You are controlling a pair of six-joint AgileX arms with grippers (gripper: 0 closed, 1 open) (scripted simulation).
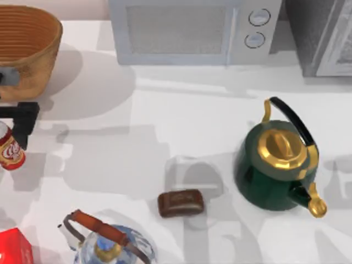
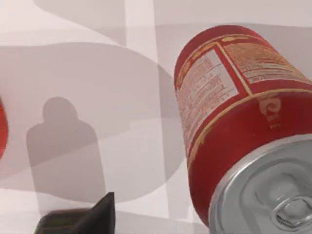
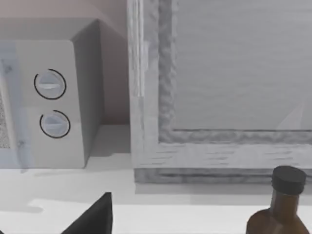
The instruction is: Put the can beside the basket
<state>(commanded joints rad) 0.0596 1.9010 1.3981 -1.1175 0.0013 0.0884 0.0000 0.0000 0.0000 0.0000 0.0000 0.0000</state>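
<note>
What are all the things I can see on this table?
basket: one, tan wicker, far left corner
can: one, red with silver top, left edge, in front of the basket
microwave: one, white, back middle
grey cabinet: one, back right
kettle: one, dark green with gold lid, right
brown block: one, front middle
teapot: one, blue and white, brown handle, front left
red box: one, front left corner
brown bottle: one, black cap, near the cabinet
left gripper: black, at the can
</note>
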